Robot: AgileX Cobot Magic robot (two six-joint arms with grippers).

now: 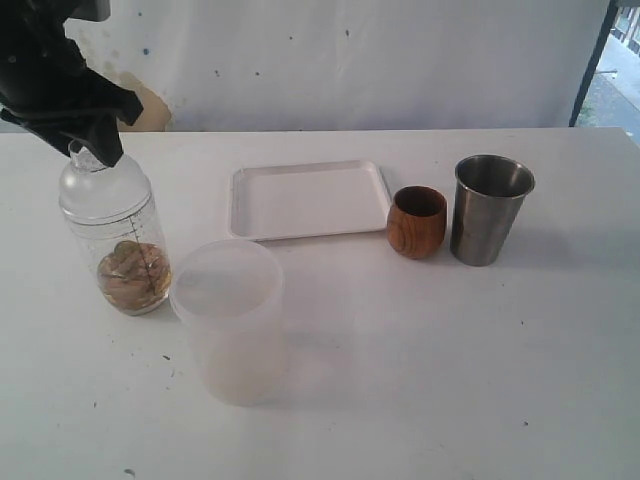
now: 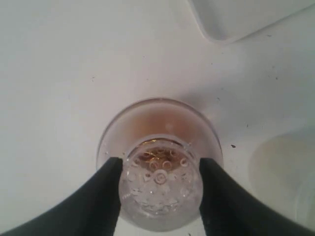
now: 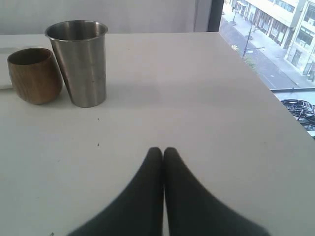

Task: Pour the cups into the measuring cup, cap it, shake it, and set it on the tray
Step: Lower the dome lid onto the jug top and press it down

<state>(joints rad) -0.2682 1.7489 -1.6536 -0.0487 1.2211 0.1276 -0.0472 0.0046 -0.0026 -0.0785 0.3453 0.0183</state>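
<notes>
**Capped measuring cup held from above.** My left fingers [image 2: 109, 184] stand partly apart, clamped on either side of the perforated clear cap [image 2: 160, 184] of the measuring cup [image 1: 112, 235]. The cup is upright at the left of the bench [image 1: 450, 380], with brown contents in its bottom. My right fingers [image 3: 155, 161] are pressed together and hold nothing. The white tray [image 1: 307, 198] lies at centre. The wooden cup [image 1: 417, 221] and steel tumbler [image 1: 489, 208] stand just beside each other to its right. The frosted tub [image 1: 230, 320] stands in front of the tray, near the measuring cup.
</notes>
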